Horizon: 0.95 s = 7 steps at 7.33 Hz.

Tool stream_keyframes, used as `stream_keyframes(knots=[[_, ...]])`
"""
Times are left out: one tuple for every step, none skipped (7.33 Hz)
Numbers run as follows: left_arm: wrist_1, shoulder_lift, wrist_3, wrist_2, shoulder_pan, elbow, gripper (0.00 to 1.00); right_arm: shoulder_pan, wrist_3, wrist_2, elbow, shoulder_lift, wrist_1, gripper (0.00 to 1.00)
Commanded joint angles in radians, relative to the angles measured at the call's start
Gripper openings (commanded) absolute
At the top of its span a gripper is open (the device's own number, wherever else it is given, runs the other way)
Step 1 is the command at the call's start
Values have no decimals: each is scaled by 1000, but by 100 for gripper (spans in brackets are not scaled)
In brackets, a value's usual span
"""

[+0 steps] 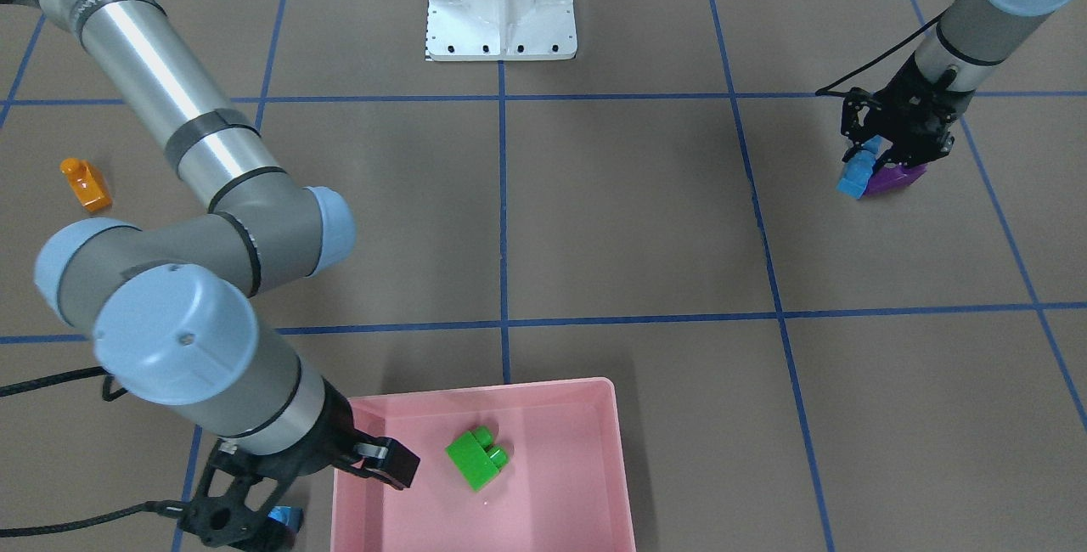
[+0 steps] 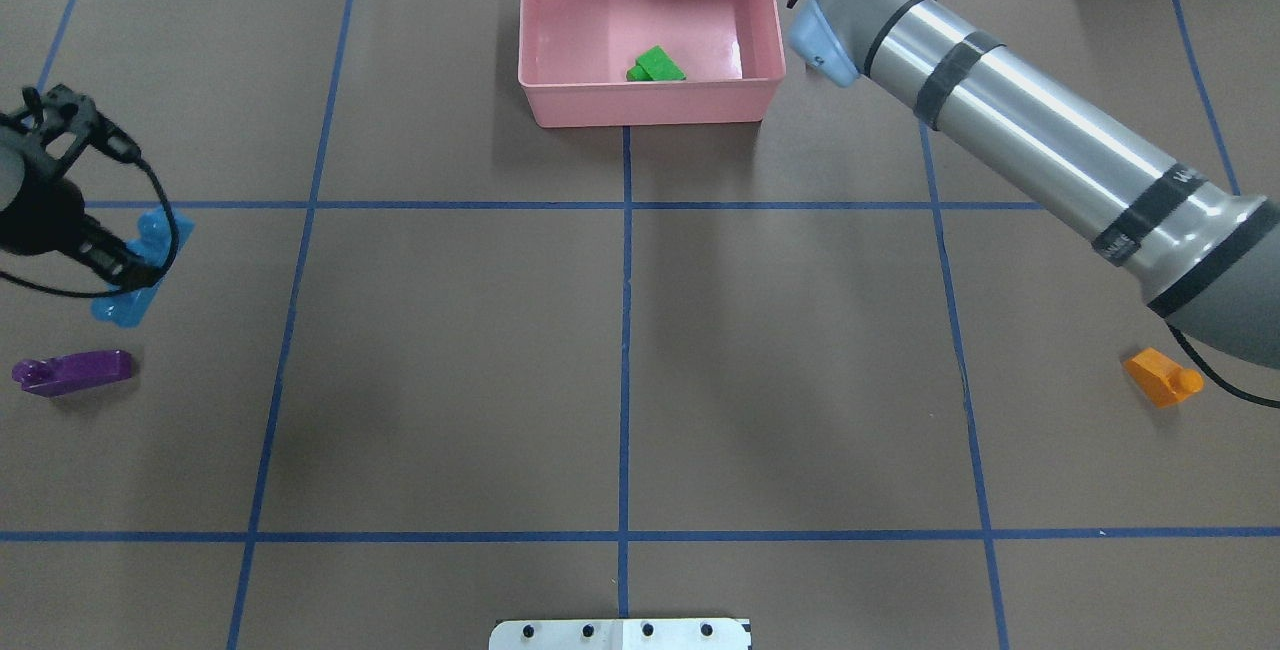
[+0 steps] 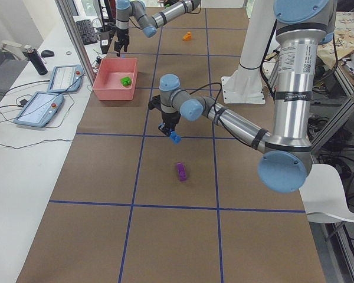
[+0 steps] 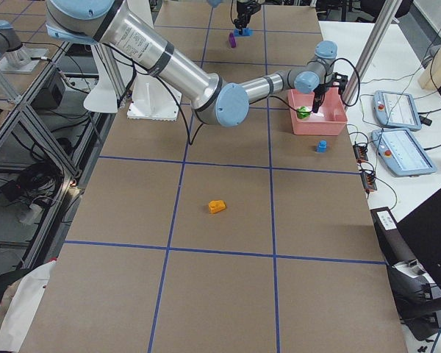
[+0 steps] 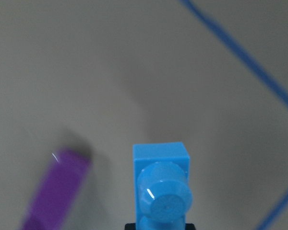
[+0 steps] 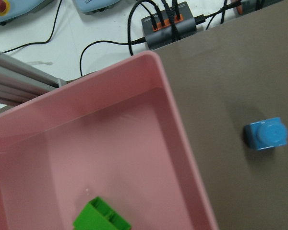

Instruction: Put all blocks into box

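My left gripper is shut on the long blue brick and holds it above the table. The purple sloped brick lies on the table beside it. My right gripper is open and empty, hovering over the side rim of the pink box. The green brick lies inside the box. The small blue one-stud brick sits on the table just outside the box wall. The orange sloped brick lies alone, far from the box, under my right arm's side.
The white metal base plate stands at the robot's edge of the table. Blue tape lines grid the brown table. Beyond the box, a white bench holds cables and control tablets.
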Motion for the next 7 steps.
stream_keyframes(knots=[[74, -401, -344, -3, -24, 251, 0, 114, -140, 139, 216, -265, -3, 100], [68, -582, -499, -3, -22, 431, 0, 148, -216, 161, 294, -374, -2, 100], [64, -734, -551, -1, -16, 580, 0, 190, -321, 215, 384, -500, -2, 100], [45, -868, -644, 0, -13, 729, 0, 211, -403, 241, 482, -632, 0, 100], [-121, -939, -788, 2, -8, 860, 0, 222, -519, 241, 593, -796, 0, 100], [-334, -955, -932, 93, 33, 966, 0, 219, -617, 241, 677, -937, 1, 100], [-430, -984, -962, 284, 106, 1043, 0, 210, -679, 241, 746, -1057, 1, 100]])
